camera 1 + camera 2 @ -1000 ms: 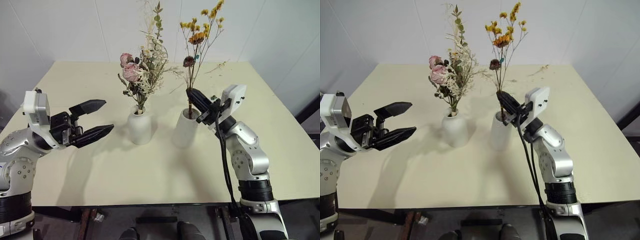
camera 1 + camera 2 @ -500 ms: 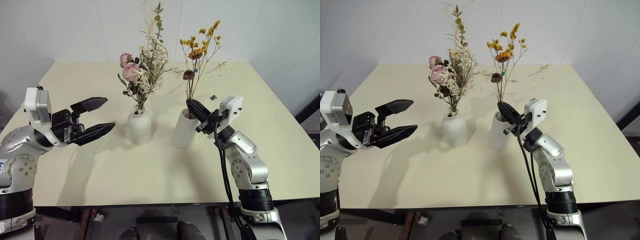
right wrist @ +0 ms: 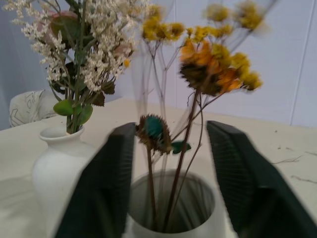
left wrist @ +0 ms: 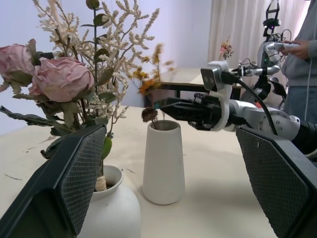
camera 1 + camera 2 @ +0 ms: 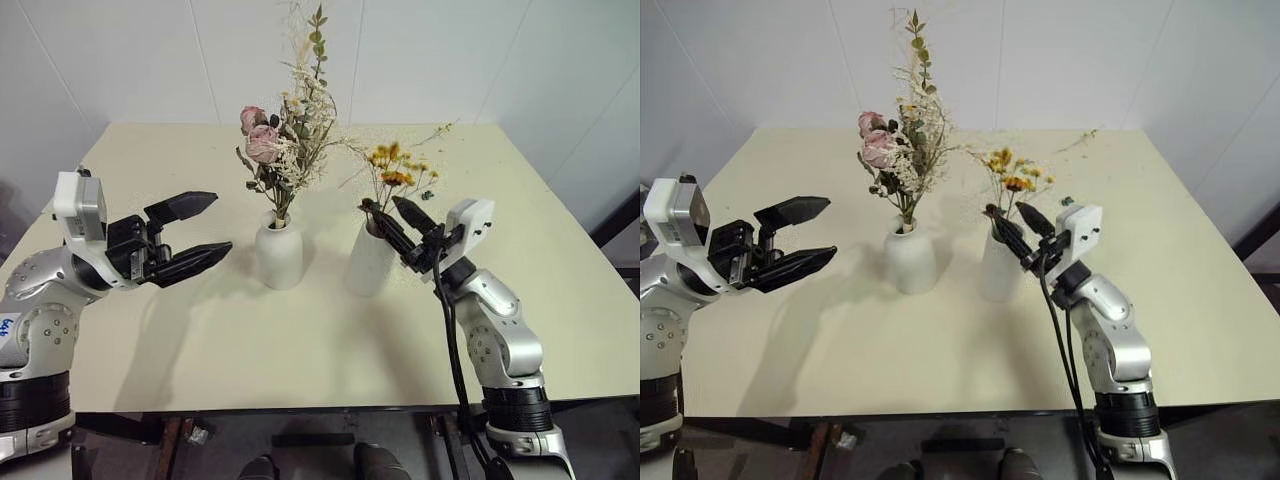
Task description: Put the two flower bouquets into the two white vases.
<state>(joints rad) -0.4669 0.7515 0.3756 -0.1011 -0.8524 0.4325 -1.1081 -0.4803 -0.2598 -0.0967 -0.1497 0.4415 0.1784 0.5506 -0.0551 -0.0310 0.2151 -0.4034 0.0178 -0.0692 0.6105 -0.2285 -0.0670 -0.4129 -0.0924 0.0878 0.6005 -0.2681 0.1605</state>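
No writing can be read on the vases. The rose bouquet (image 5: 285, 135) stands in the bottle vase (image 5: 279, 250) mid-table; the yellow sprig (image 5: 395, 170) sits in the cylinder vase (image 5: 370, 258), right hand (image 5: 397, 217) parted around its stems. Left hand (image 5: 195, 232) gapes wide, empty.

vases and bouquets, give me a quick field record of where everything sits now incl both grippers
table: cream, holds both vases
rounded vase: upright, holds the large bouquet
tapered vase: upright, holds the small yellow sprig
right gripper: open at the tapered vase's mouth, fingers either side of the sprig's stems
left gripper: open, holds nothing, apart from the rounded vase
task: both bouquets in vases
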